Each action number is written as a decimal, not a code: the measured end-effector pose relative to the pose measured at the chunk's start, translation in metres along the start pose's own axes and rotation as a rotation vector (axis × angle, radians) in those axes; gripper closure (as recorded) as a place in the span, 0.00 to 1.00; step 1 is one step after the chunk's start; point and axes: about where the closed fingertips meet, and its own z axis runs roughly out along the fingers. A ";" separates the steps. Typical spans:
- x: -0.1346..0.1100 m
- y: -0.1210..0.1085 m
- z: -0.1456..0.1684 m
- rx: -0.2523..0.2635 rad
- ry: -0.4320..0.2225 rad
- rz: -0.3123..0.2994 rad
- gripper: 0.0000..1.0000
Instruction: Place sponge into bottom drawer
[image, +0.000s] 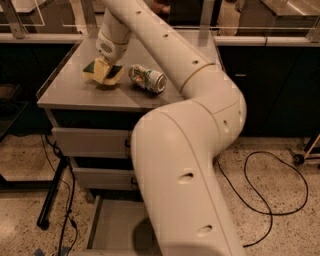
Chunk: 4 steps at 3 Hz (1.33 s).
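The gripper (103, 64) is shut on the sponge (111, 76), lifting it just off the cabinet top (75, 92). The can (147, 78) lies just to its right. The bottom drawer (112, 232) stands open far below it.

No text, brand, number or sign is legible. The can (147, 78), lying on the bench (70, 92) in the upper middle of the frame, carries a printed pattern whose lettering cannot be made out. The gripper (104, 64), upper left, is lifting the sponge (112, 77).
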 end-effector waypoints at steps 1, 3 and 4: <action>0.000 0.006 0.004 -0.009 -0.016 -0.009 1.00; 0.000 0.015 -0.024 0.015 -0.006 -0.020 1.00; 0.010 0.029 -0.045 0.022 -0.006 0.000 1.00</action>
